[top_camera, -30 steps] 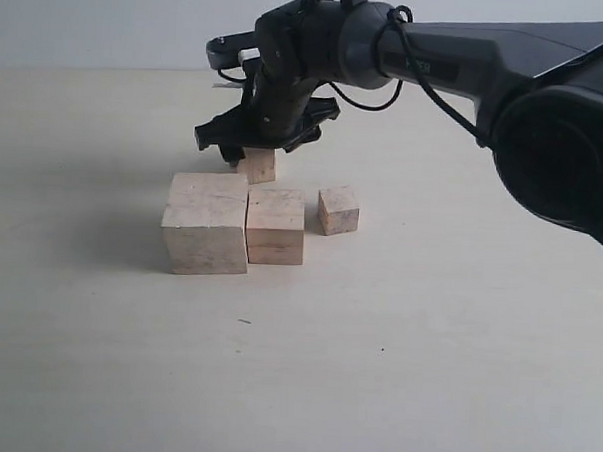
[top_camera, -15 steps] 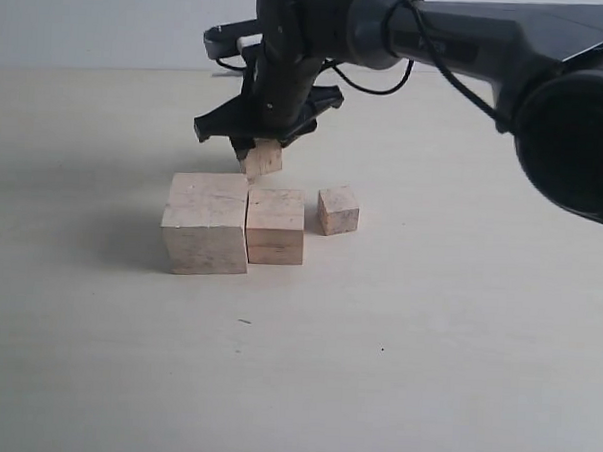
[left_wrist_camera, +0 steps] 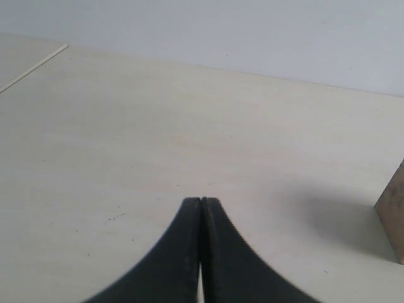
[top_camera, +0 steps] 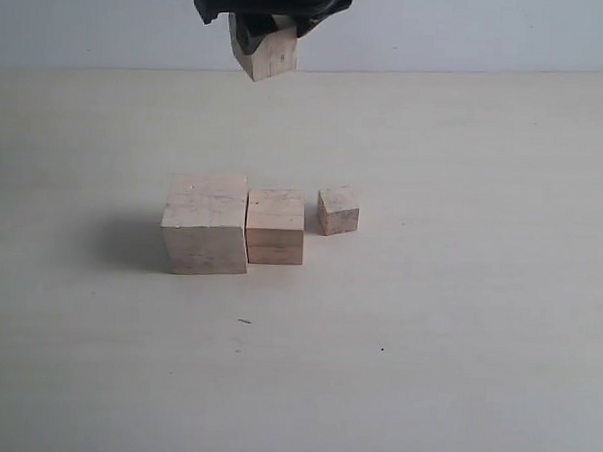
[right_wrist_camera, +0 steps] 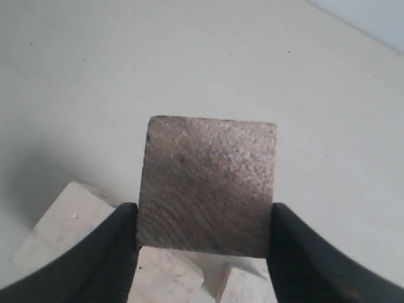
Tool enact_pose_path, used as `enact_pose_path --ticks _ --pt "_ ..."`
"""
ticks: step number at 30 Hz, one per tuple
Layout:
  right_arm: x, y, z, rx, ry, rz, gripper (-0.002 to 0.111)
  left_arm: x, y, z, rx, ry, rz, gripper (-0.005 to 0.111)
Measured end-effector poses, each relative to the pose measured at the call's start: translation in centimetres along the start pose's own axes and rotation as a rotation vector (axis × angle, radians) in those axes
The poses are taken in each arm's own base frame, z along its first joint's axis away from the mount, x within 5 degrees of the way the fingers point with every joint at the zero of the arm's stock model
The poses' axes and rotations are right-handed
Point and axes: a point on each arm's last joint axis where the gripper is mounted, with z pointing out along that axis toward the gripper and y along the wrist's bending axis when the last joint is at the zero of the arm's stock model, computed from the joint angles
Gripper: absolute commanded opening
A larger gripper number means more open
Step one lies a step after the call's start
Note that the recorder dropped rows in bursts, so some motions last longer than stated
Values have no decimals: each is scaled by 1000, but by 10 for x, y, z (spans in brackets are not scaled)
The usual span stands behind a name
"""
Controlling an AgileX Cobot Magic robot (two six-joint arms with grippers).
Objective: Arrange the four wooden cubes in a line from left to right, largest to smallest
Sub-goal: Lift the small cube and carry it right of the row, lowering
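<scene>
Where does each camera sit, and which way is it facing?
Exterior: off the arms, facing the row of three cubes on the table; right pincer shows, gripping the held cube.
Left wrist: on left arm, looking along the table over the shut left pincer.
Right wrist: on right arm, looking down past its pincer and held cube onto the row.
Shared: exterior and right wrist both show held cube and row.

Pale beige table, matte with faint grain and a few tiny dark specks, fills most of every view. Plain light grey-blue wall right behind it. Light is soft and diffuse, with weak shadows thrown left in the exterior view; the left wrist view catches a thin pale line across the tabletop.
</scene>
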Motion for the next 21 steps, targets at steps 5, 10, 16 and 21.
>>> enact_pose_path --ticks 5,10,16,21 --pt "30 -1 -7 -8 56 -42 0 0 0 0 0 0 0 0" --pt "87 -37 -7 -183 192 -119 0 0 0 0 0 0 0 0" --pt "125 -88 -12 -322 271 -560 0 0 0 0 0 0 0 0" --pt "140 -96 8 -243 253 -640 0 0 0 0 0 0 0 0"
